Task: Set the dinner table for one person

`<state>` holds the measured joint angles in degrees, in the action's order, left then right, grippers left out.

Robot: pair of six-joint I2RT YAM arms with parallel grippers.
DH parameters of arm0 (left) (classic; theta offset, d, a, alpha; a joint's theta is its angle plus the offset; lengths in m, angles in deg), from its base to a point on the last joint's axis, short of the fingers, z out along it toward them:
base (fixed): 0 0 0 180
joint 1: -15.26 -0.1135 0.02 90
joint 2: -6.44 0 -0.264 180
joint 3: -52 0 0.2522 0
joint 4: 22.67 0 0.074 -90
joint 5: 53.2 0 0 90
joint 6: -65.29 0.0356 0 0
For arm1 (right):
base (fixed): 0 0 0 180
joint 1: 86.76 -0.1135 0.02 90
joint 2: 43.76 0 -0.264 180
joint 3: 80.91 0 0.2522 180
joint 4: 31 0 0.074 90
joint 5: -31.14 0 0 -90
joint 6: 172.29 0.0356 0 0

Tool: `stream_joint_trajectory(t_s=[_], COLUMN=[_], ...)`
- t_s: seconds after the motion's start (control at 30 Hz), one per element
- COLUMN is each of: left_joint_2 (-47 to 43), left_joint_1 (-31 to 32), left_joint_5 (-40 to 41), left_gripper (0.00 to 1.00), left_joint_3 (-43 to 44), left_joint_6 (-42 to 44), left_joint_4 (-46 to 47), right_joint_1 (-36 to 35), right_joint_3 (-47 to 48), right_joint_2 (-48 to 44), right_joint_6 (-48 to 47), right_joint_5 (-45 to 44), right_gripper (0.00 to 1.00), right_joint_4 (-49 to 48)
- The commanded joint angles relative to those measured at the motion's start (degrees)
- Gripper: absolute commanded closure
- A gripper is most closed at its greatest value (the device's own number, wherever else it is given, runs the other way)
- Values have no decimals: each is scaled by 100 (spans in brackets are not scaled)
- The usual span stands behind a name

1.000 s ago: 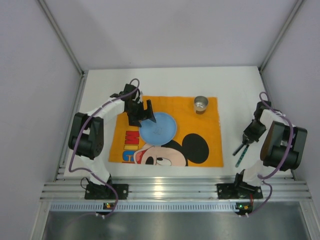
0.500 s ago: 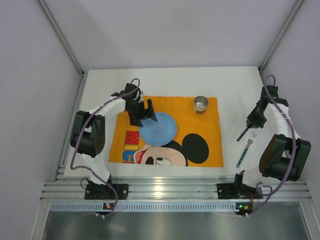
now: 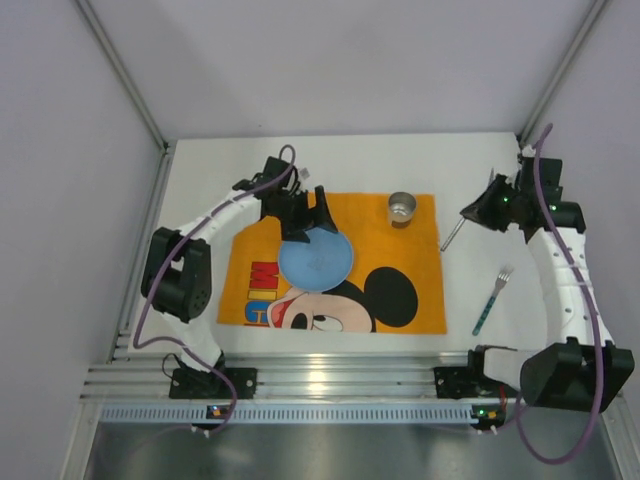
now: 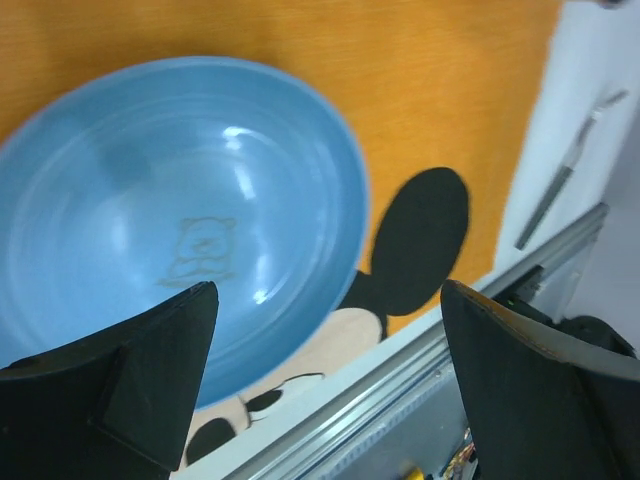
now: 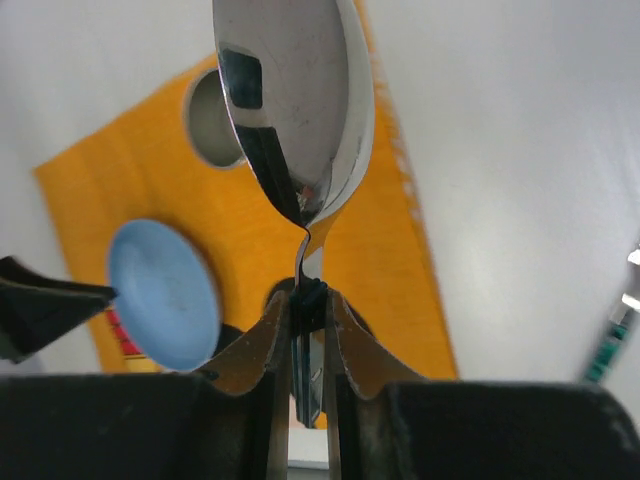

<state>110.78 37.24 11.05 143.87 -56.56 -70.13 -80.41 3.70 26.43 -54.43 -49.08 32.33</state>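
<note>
The white dinner table carries an orange mouse placemat. A blue plate lies on the mat's left half, and it fills the left half of the left wrist view. My left gripper is open and empty just over the plate's far rim, its fingers wide apart. My right gripper is shut on a metal spoon and holds it above the table by the mat's far right corner. The spoon's bowl points away from the gripper.
A metal cup stands on the mat's far right part. A teal-handled fork lies on the table right of the mat. Grey walls close in both sides and the back. An aluminium rail runs along the near edge.
My right arm has lifted from beside the fork and swung to the far side with the spoon in its grip. My left gripper has shifted a little right along the plate's far rim.
</note>
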Motion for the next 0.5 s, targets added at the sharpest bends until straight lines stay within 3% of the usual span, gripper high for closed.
stream_joint_trajectory(t_s=[0.0,0.07,0.13,0.23,0.47], left_joint_2=[-589,-817,-1063,-1161,-1161], left_joint_1=[341,500,711,904,1537], left_joint_5=[-867,-1386,-1967,-2380,-2434], left_gripper=[2,2,2,2,3], left_joint_3=[232,83,-119,-410,-15], left_joint_6=[-242,-582,-1031,-1972,-1877], left_joint_4=[1000,1713,3101,4594,4521], right_joint_1=[-230,-371,-537,-809,-1092], right_joint_3=[-377,-598,-888,-950,-924], right_joint_2=[-383,-480,-568,-674,-753], right_joint_6=[728,1472,2010,2662,3076], right_joint_5=[1919,2877,3492,3793,3970], right_gripper=[100,100,100,100,100], right_joint_4=[-1356,-1973,-2984,-3689,-4024])
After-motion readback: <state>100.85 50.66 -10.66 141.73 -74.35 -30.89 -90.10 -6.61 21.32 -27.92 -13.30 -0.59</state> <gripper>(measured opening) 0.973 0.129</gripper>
